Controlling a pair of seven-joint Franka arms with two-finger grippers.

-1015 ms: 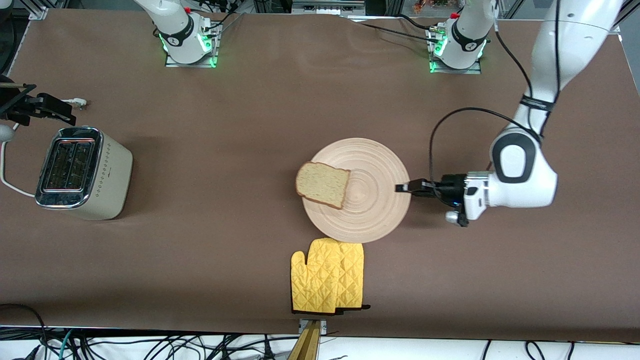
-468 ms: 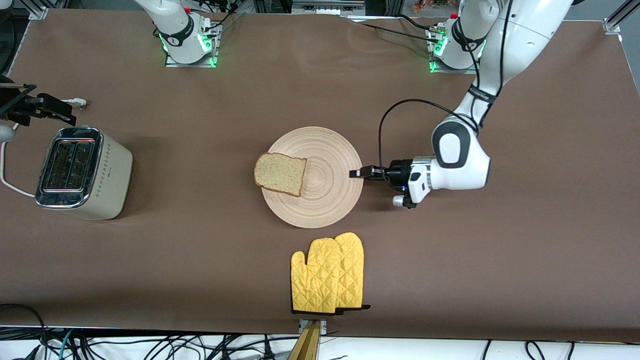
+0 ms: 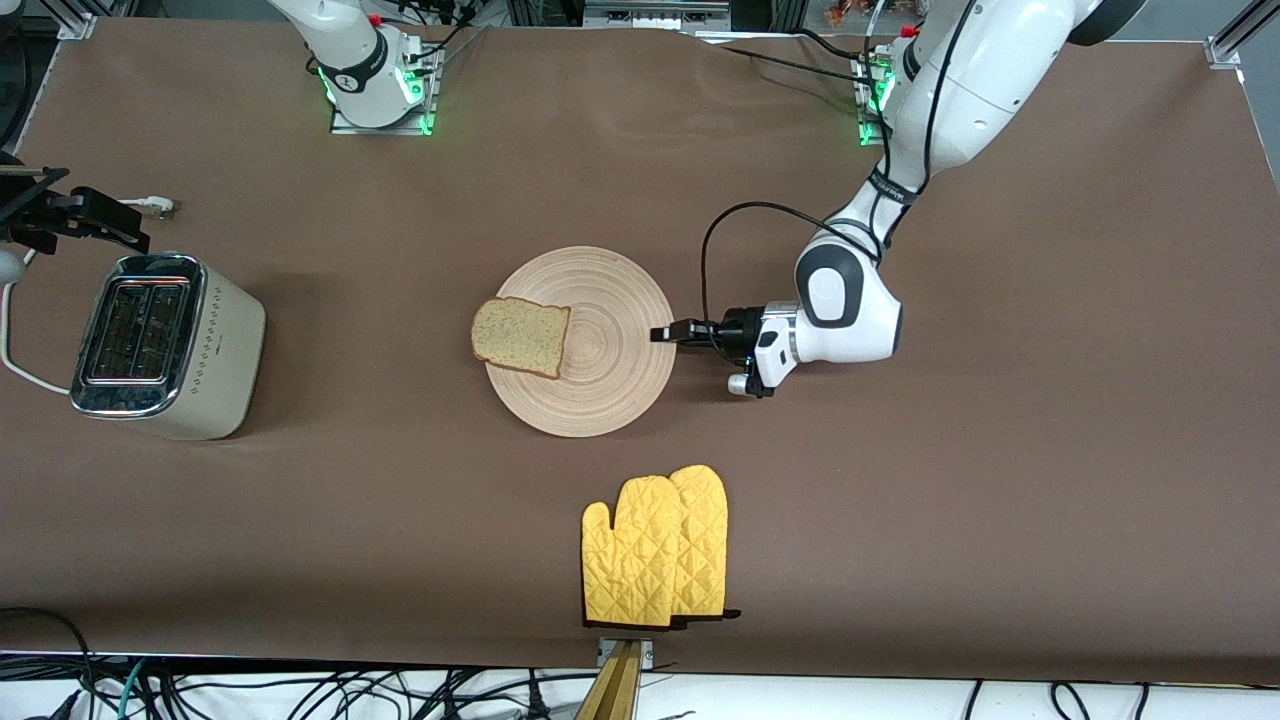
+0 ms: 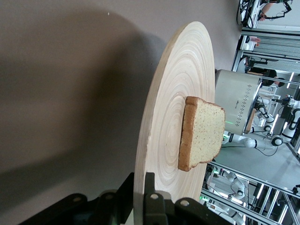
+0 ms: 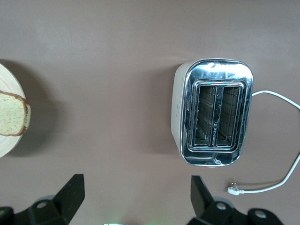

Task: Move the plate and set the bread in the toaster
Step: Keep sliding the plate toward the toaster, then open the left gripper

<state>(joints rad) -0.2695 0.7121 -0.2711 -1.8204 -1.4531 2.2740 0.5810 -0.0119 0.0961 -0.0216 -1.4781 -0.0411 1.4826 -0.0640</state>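
Your left gripper (image 3: pixel 662 333) is clamped on the rim of the plate (image 3: pixel 600 350), at the side of the plate toward the left arm's end of the table. In the left wrist view the fingers (image 4: pixel 149 197) pinch the wooden edge of the plate (image 4: pixel 164 122) between them, one above and one below. The plate is near the middle of the desk, well away from every edge; it is lifted a little above the brown table.

The bread (image 3: pixel 520 336) lies on the plate, overhanging its rim on the side toward the toaster (image 3: pixel 165 345). In the left wrist view the bread (image 4: pixel 201 133) lies flat against the grooved surface.

The toaster stands near the right arm's end of the desk, both slots up, with its white cord (image 3: pixel 15 340) trailing off toward that edge.

Your right gripper (image 3: pixel 75 215) hangs over the desk beside the toaster, close to that same end edge, and that arm is waiting. Its fingers (image 5: pixel 70 192) are spread wide with nothing between them, and the right wrist view looks straight down on the toaster (image 5: pixel 213 112), its cord (image 5: pixel 276 140) and a sliver of the plate (image 5: pixel 8 117) with the bread (image 5: pixel 14 115).

A pair of yellow oven mitts (image 3: pixel 655 550) lies near the middle of the desk's edge nearest the front camera, nearer that camera than the plate and apart from it.
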